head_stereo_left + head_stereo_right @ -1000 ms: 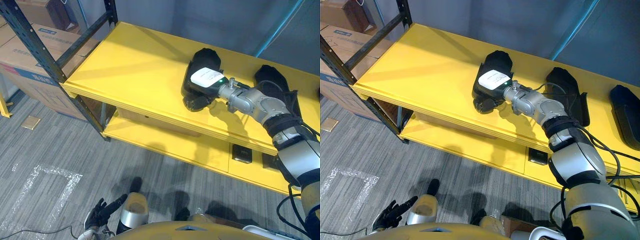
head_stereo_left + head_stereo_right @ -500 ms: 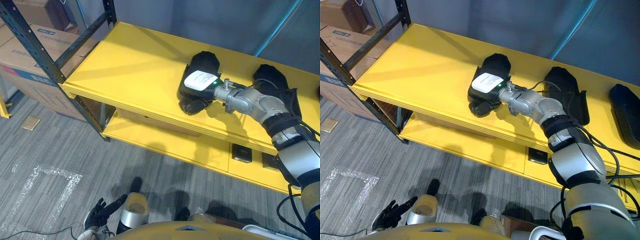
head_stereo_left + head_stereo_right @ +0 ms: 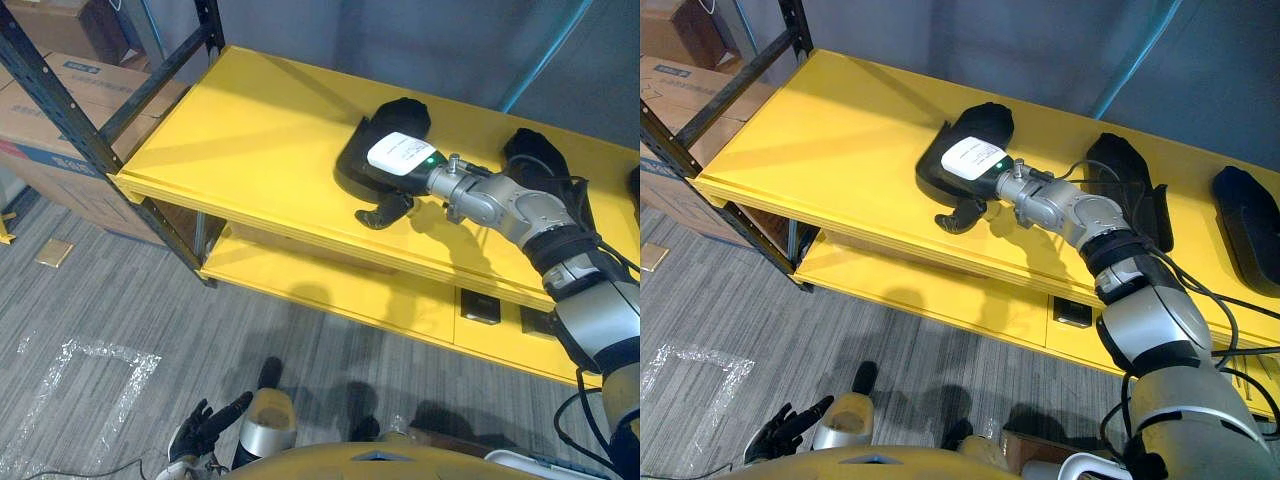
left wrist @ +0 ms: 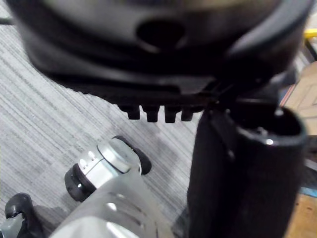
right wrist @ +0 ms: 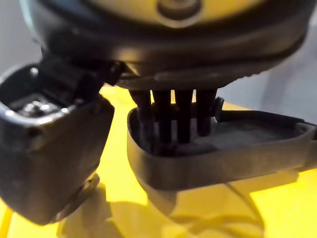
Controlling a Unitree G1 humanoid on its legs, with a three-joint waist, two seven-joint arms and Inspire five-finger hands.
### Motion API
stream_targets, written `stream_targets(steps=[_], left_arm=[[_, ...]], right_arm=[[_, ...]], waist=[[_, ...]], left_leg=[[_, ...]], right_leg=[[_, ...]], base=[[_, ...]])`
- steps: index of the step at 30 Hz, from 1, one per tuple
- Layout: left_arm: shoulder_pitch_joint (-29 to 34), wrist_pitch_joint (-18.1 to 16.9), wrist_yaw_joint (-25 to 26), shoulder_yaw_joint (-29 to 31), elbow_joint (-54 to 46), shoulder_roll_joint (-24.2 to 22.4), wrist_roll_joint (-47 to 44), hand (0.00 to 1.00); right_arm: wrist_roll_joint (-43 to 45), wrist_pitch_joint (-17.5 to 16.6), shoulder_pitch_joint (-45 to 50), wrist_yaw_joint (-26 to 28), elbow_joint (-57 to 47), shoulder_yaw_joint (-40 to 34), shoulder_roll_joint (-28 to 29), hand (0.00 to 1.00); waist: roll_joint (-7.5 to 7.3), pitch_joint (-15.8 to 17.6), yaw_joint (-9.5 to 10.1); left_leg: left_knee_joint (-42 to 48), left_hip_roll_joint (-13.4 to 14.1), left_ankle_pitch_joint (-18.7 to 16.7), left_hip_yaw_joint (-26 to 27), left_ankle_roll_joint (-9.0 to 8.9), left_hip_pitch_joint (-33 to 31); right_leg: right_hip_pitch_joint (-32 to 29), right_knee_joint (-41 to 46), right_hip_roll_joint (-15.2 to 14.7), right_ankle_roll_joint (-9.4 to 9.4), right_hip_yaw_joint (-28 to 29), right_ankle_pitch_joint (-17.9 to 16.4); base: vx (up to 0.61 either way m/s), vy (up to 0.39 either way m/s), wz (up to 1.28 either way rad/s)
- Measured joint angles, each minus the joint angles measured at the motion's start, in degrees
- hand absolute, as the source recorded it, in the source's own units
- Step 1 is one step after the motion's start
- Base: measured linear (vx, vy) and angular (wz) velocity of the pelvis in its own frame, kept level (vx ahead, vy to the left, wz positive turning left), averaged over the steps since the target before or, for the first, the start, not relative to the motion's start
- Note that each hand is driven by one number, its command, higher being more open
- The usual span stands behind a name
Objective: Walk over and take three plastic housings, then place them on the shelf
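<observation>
- Right hand [image 3: 400, 152] rested straight fingers on the plastic housing [image 3: 352, 168], thumb spread clear, not clamping.
- Housing had shifted left along the shelf [image 3: 250, 130], near its front edge.
- Left hand [image 3: 205, 430] hung relaxed.

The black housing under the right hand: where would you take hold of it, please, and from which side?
I would pinch the raised side wall of the housing, coming from above at the shelf's front. It lies hollow side up, so the right hand's fingers fit inside the rim, as they sit now, with the thumb outside.
</observation>
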Motion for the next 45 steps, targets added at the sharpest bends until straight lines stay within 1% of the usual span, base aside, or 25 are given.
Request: stream_targets(steps=[2,4,5,7,8,9,11,12,13,15,16,17,19,21,23,26,28,30,33,34,35,36,38,40,45], left_arm=[[0.0,-0.2,0.0,0.0,0.8,0.0,0.0,1.0],[0.1,-0.3,0.0,0.0,1.6,0.1,0.0,1.0],[0.2,-0.4,0.0,0.1,2.2,0.2,0.0,1.0],[0.2,-0.4,0.0,0.2,2.6,0.2,0.0,1.0],[0.2,-0.4,0.0,0.6,2.6,0.2,0.0,1.0],[0.2,-0.4,0.1,0.7,2.7,0.3,0.0,1.0],[0.1,0.2,0.1,1.4,3.0,0.5,0.0,1.0],[0.0,0.2,0.1,1.8,3.0,0.6,0.0,1.0],[-0.1,0.3,0.1,1.9,3.0,0.6,0.0,1.0],[-0.6,0.6,0.1,1.8,3.6,0.5,0.0,1.0],[-0.8,0.7,0.1,1.8,3.7,0.4,0.0,1.0],[-1.6,0.7,0.1,1.8,4.2,0.2,0.0,1.0],[-2.6,0.8,0.1,1.8,5.1,0.4,0.0,1.0],[-3.3,1.5,0.5,1.6,5.9,0.5,0.1,1.0],[-3.9,1.8,0.7,0.8,7.3,0.8,0.1,1.0],[-4.5,2.4,1.6,-0.2,8.8,0.8,0.1,1.0],[-4.5,2.7,2.4,-0.6,9.3,0.8,-0.1,1.0],[-4.7,3.1,3.3,-0.6,9.8,1.0,-0.1,1.0],[-4.9,4.2,3.8,-0.6,9.8,1.0,-0.1,1.0],[-4.9,4.4,4.2,-0.5,9.8,1.1,-0.1,1.0],[-4.9,4.8,4.5,-0.5,9.8,1.2,0.0,1.0],[-4.9,5.0,4.7,-0.4,9.8,1.3,0.0,1.0],[-4.4,5.3,4.9,0.4,10.3,1.1,0.1,1.0],[-4.3,5.2,5.0,0.7,10.3,1.0,0.1,1.0],[-4.3,4.8,4.2,0.8,9.7,0.7,0.1,1.0]], right_arm=[[0.0,-0.1,-0.2,-1.4,0.2,0.0,0.0,1.0],[0.0,-0.6,-1.1,-1.6,0.1,0.0,0.0,1.0],[0.0,-1.4,-1.6,-1.5,-0.9,0.0,-0.5,1.0],[0.3,-3.0,-2.3,0.6,-4.9,0.0,-3.1,1.0],[0.9,-3.9,-2.9,2.6,-8.7,-0.1,-5.0,1.0],[1.9,-4.1,-3.1,4.2,-10.8,-0.1,-5.9,1.0],[5.9,-4.5,-4.4,10.7,-17.7,-0.2,-8.8,1.0],[7.5,-4.1,-4.5,13.1,-20.9,-0.5,-10.2,1.0],[8.2,-3.6,-4.5,14.3,-22.3,-0.6,-10.8,1.0],[11.6,-1.5,-4.5,18.3,-27.0,-0.8,-12.8,1.0],[12.4,-1.0,-4.5,19.0,-28.0,-1.0,-13.5,1.0],[14.5,0.3,-4.5,19.7,-29.9,-1.4,-14.7,1.0],[17.1,1.7,-4.5,19.9,-31.5,-2.1,-15.8,1.0],[23.6,3.9,-4.3,19.9,-33.9,-3.6,-16.3,1.0],[27.4,4.4,-3.6,20.6,-36.8,-5.3,-17.0,1.0],[29.6,4.5,-0.5,24.9,-41.6,-6.8,-17.1,1.0],[29.5,4.6,0.3,28.4,-42.3,-4.5,-15.8,1.0],[29.4,5.8,0.3,32.1,-41.8,0.6,-13.4,1.0],[29.3,7.4,0.3,33.3,-38.9,4.3,-10.4,1.0],[29.2,8.8,0.3,33.2,-36.9,4.9,-8.6,1.0],[29.2,10.5,0.3,32.9,-34.6,4.9,-7.1,1.0],[29.1,11.1,0.2,32.5,-33.3,4.9,-6.5,1.0],[26.5,12.8,0.0,29.2,-27.9,4.9,-4.5,1.0],[24.0,13.1,0.0,25.7,-24.1,4.8,-3.4,1.0],[20.2,11.9,-1.0,18.9,-19.6,4.6,-2.3,1.0]], waist=[[-0.08,-0.6,-0.2],[-0.18,-0.9,-1.03],[-0.33,-1.1,-1.61],[-0.69,-2.1,-1.97],[-1.06,-2.3,-2.92],[-1.27,-2.4,-3.39],[-2.15,-3.2,-5.23],[-2.59,-3.7,-6.21],[-2.78,-4.0,-6.52],[-3.11,-5.7,-7.95],[-3.11,-6.0,-8.29],[-3.09,-6.3,-9.19],[-3.02,-6.3,-9.5],[-2.7,-7.4,-10.46],[-2.18,-7.8,-11.0],[-1.44,-9.2,-10.72],[-1.37,-10.0,-10.61],[-1.61,-10.4,-10.35],[-1.89,-10.5,-9.09],[-2.04,-10.6,-8.72],[-2.26,-10.8,-8.47],[-2.38,-10.9,-8.21],[-2.59,-10.9,-6.69],[-2.57,-10.9,-5.94],[-1.95,-10.1,-5.81]], left_leg=[[-0.2,-0.1,0.0,0.5,0.02,0.2],[-1.0,-0.2,0.0,0.9,0.07,1.2],[-1.6,-0.2,0.1,1.3,0.12,1.9],[-2.4,-0.2,0.1,2.5,0.15,2.3],[-2.5,-0.2,0.0,3.0,0.17,2.4],[-2.5,-0.2,-0.1,3.2,0.15,2.5],[-2.5,-0.2,-0.4,4.8,0.16,3.0],[-2.5,-0.2,-0.4,5.6,0.17,3.1],[-2.5,-0.1,-0.5,6.1,0.16,3.4],[-2.5,0.1,-0.8,7.7,0.06,3.8],[-2.5,0.2,-0.9,8.1,0.01,3.9],[-2.6,0.5,-1.0,8.7,-0.06,4.1],[-2.6,0.9,-1.2,9.6,-0.21,4.8],[-2.7,1.6,-1.2,10.8,-0.31,4.8],[-2.8,1.8,-1.2,11.0,-0.37,4.9],[-2.8,1.9,-1.1,11.0,-0.42,4.9],[-2.8,1.9,-1.1,10.8,-0.44,4.9],[-2.9,1.9,-0.9,10.4,-0.43,4.7],[-2.9,1.8,-0.7,10.0,-0.4,4.6],[-2.9,1.8,-0.6,9.5,-0.4,4.4],[-2.9,1.7,-0.4,8.8,-0.4,3.9],[-2.9,1.7,-0.3,8.5,-0.41,3.8],[-2.9,1.7,-0.2,7.7,-0.44,3.4],[-2.9,1.6,0.0,6.9,-0.45,2.8],[-2.8,1.6,0.5,5.4,-0.51,1.7]], right_leg=[[0.1,-0.5,0.0,0.14,0.4,0.5],[0.8,-1.3,0.0,0.31,0.6,0.8],[1.0,-1.5,0.0,0.38,0.9,0.8],[0.7,-2.3,0.2,0.49,2.0,1.2],[0.8,-2.7,0.2,0.5,2.3,1.4],[0.8,-3.1,0.3,0.57,2.5,1.6],[0.6,-3.8,0.4,0.62,4.1,2.1],[0.6,-4.4,0.5,0.59,4.7,2.5],[0.5,-4.6,0.5,0.56,5.2,2.7],[0.5,-5.8,0.9,0.47,6.8,3.5],[0.5,-6.2,1.0,0.41,7.1,3.8],[0.4,-6.3,1.3,0.32,7.6,4.0],[0.4,-6.3,1.8,0.02,8.6,4.2],[-0.6,-6.3,2.4,-0.32,10.0,4.4],[-0.6,-6.3,2.6,-0.48,10.2,4.5],[-0.5,-6.2,2.7,-0.5,10.2,4.6],[-0.5,-6.2,2.7,-0.5,10.1,4.6],[-0.3,-6.3,2.7,-0.55,9.9,4.6],[-0.1,-6.7,2.7,-0.55,9.6,4.9],[0.4,-7.4,2.7,-0.48,8.9,5.2],[0.7,-7.7,2.7,-0.47,8.0,5.2],[0.7,-7.8,2.8,-0.5,7.7,5.2],[1.0,-8.1,2.8,-0.55,7.0,5.3],[0.9,-8.2,2.8,-0.55,6.2,5.3],[0.8,-8.5,2.9,-0.55,4.7,5.3]], base=[[0.04,-0.01,-0.12],[0.03,-0.007,-0.1],[0.03,-0.003,-0.18],[0.04,-0.001,-0.23],[0.04,-0.003,-0.16],[0.04,-0.003,-0.25],[0.04,-0.002,-0.34],[0.03,-0.003,-0.31],[0.02,-0.004,-0.36],[0.0,-0.006,-0.36],[-0.02,-0.009,-0.28],[-0.05,-0.014,-0.27],[-0.07,-0.023,-0.32],[-0.07,-0.031,-0.32],[-0.05,-0.027,-0.12],[-0.01,-0.009,0.01],[0.0,-0.006,0.04],[-0.01,-0.005,0.06],[-0.02,-0.005,0.08],[-0.02,-0.009,0.28],[-0.01,-0.009,0.31],[-0.01,-0.009,0.25],[0.0,-0.012,0.19],[-0.01,-0.011,0.24],[-0.01,-0.012,0.15]])
